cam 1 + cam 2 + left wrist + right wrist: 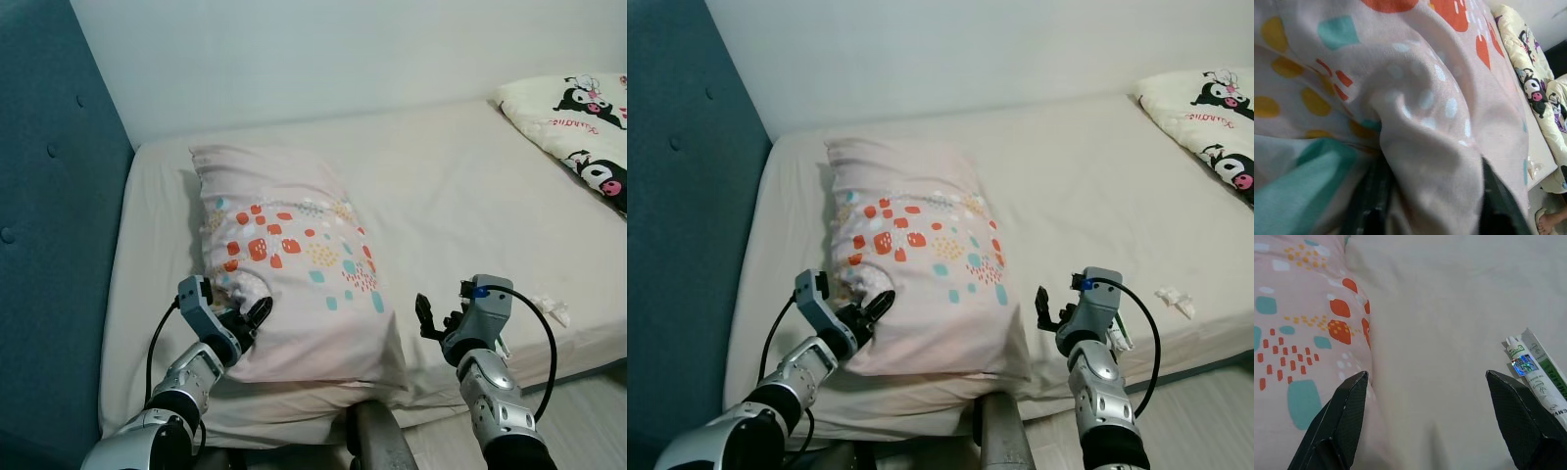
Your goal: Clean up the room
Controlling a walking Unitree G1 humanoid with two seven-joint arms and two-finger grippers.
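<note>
A: Pinching the pillow (294,284) with your left gripper (247,318), fingers closed on a fold of fabric near its lower left corner, probably to drag or square it up.

B: Where's it lying?

A: On the bed (441,186), head end by the teal headboard (49,215), skewed a bit. Soft pink cotton, orange and teal blotches, bunched where you hold it.

B: Right side?

A: Your right gripper (1427,387) hovers over the sheet just beside the pillow's edge, fingers spread wide, holding nothing. A white tube (1535,379) with a green label lies near it; crumpled paper (554,310) further right. Cartoon-print blanket (588,122) at the far corner.
</note>
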